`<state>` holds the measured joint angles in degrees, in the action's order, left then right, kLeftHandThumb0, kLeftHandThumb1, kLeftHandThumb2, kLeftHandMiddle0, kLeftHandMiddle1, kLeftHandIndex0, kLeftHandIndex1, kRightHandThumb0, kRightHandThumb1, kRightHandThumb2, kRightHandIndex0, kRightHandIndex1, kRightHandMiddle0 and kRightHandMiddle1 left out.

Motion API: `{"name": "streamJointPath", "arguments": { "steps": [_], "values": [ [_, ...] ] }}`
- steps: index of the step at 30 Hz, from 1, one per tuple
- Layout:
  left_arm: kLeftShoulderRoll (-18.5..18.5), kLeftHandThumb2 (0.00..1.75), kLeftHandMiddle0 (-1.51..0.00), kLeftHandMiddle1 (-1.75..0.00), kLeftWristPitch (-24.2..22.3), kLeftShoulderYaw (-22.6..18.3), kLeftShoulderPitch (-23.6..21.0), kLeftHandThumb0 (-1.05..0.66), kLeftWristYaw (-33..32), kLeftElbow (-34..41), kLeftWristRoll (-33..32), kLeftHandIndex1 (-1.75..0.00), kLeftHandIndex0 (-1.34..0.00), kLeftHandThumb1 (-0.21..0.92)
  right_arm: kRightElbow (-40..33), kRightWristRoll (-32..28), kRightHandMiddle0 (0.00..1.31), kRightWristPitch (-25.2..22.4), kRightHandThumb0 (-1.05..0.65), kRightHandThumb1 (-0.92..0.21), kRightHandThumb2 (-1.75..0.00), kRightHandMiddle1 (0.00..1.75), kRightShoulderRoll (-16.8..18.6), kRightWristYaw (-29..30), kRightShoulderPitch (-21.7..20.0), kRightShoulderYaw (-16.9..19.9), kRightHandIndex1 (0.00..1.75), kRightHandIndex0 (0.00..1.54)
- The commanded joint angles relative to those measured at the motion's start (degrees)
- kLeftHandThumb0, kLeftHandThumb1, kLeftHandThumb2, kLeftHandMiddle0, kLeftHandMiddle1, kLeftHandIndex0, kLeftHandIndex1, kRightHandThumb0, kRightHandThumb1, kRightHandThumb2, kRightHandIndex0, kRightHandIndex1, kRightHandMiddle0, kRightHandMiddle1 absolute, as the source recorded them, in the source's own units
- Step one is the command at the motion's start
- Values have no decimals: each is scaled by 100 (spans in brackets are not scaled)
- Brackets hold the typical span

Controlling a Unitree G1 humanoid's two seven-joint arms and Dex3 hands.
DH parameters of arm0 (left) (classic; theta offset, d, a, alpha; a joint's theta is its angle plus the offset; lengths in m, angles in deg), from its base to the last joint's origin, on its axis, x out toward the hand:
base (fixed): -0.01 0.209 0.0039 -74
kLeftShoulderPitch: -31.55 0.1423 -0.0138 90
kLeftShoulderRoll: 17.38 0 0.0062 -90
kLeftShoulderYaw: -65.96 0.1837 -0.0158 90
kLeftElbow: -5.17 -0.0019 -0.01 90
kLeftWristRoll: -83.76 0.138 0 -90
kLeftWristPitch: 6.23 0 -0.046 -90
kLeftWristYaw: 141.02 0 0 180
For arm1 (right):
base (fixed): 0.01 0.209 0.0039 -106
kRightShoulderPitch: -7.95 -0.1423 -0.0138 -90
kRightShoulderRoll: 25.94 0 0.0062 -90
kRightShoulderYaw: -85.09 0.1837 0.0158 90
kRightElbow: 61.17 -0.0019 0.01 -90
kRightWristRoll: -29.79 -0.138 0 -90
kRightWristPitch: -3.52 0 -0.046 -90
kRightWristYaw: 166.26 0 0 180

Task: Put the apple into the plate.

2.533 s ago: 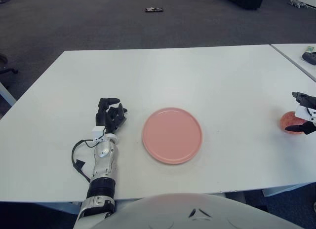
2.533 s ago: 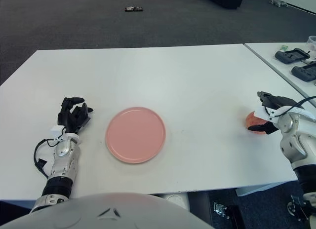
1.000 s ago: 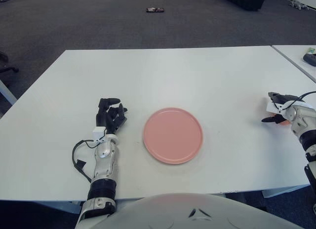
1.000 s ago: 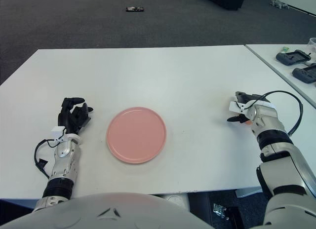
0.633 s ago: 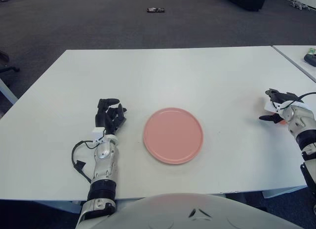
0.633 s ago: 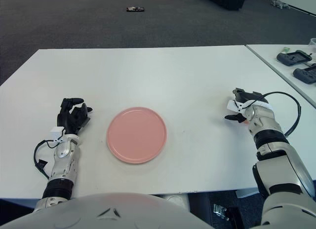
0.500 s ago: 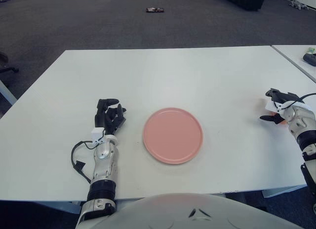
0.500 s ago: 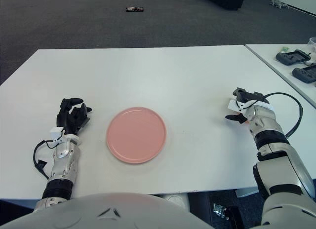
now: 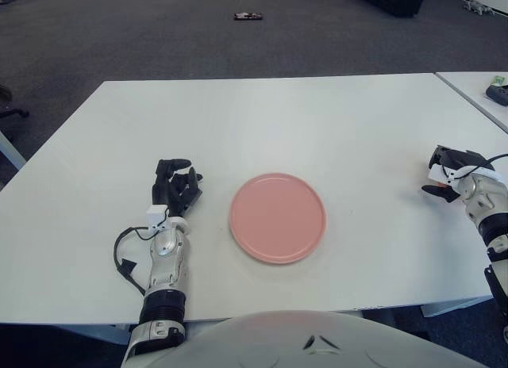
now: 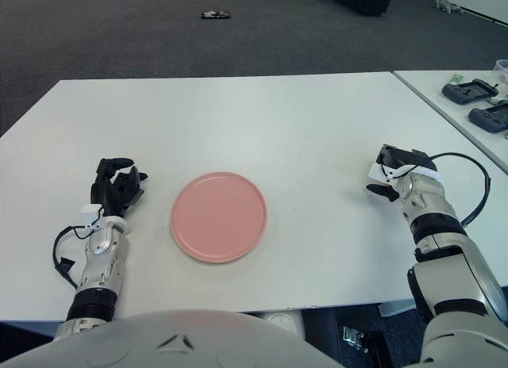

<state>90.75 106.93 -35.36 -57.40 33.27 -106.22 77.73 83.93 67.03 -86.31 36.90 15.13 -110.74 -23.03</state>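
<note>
A pink empty plate (image 9: 278, 217) lies on the white table (image 9: 262, 114), near the front middle. My right hand (image 9: 447, 174) hovers low over the table's right side, well to the right of the plate, with its black fingers (image 10: 394, 157) curled inward. The apple is hidden inside that curled hand; no part of it shows plainly. My left hand (image 9: 176, 185) shows just left of the plate with its fingers relaxed and holding nothing.
A second white table (image 10: 452, 74) stands to the right across a narrow gap, carrying two black devices (image 10: 470, 89). A small dark object (image 9: 248, 16) lies on the grey carpet far behind.
The right hand came down open over the apple on the table, then drifted slightly right and down in the last half second. The orange glimpse under it is now fainter. The left hand stayed still.
</note>
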Motion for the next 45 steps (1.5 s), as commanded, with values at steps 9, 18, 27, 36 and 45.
{"name": "streamJointPath", "arguments": {
  "steps": [9, 18, 27, 36, 45],
  "values": [
    [-2, 78, -51, -147, -124, -15, 103, -37, -14, -146, 15, -175, -30, 74, -858, -119, 56, -533, -1, -12, -152, 173, 172, -23, 579, 127, 169, 75],
    [-11, 78, -50, -149, -161, -13, 103, -37, -11, -134, 15, -175, -30, 74, -1367, -163, 56, -657, 0, -9, -154, 175, 122, 140, 819, 308, 162, 82],
    [-35, 77, -48, -149, -168, 0, 99, -37, -26, -151, 57, -175, -29, 75, -1650, -206, 56, -300, 0, -8, -155, 175, 54, 773, 1053, 596, 161, 84],
    [-3, 76, -48, -150, -139, -8, 75, -37, -49, -174, 50, -175, -29, 75, -2563, -459, 56, 93, 0, -8, -155, 175, -111, 993, 1459, 1144, 160, 85],
    [30, 77, -48, -150, -74, -37, 43, -37, -2, -224, -37, -175, -30, 75, -3051, -1341, 57, 1035, 0, -7, -155, 175, 171, 1211, 1770, 1978, 158, 86]
  ]
}}
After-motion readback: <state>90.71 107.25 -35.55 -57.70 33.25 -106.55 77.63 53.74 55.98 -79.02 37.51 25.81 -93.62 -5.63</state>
